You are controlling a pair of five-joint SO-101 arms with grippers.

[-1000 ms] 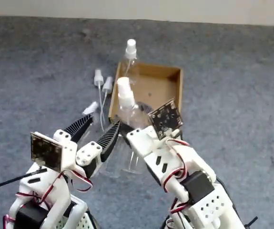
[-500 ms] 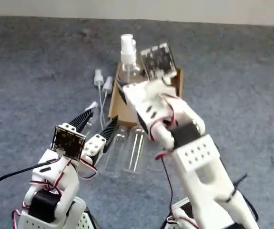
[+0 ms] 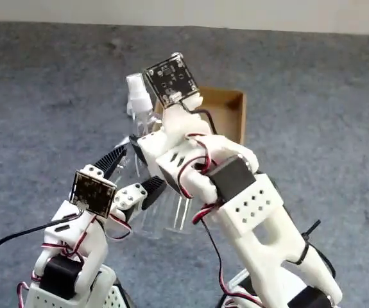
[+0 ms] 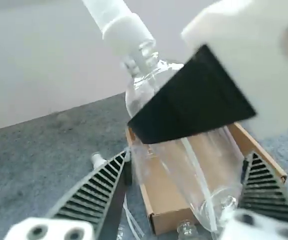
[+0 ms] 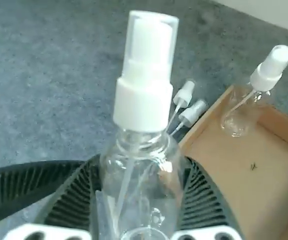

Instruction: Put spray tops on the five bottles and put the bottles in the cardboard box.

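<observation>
Although the high view had the right arm across much of the cardboard box [image 3: 234,114], the right wrist view gave the box floor, brown and bare except for one capped bottle [image 5: 240,112] at its far corner. Upright or leaning could not be told. That view also gave two loose spray tops [image 5: 190,102] on the grey surface just beside the box wall.

The right gripper [image 5: 142,180] was clenched around a clear spray bottle [image 5: 144,165] with its white spray top [image 5: 146,75] on. It was held upright in the air, over the surface beside the box's near corner.

The left wrist view put the left gripper [image 4: 189,157] below that bottle, fingers spread wide and touching nothing. One bare bottle neck [image 4: 186,231] was at the frame edge.

The high view added two clear bottles [image 3: 165,215] lying side by side between the arms, near the box.

Counted: three capped bottles, two lying bottles, two loose tops, one box.
</observation>
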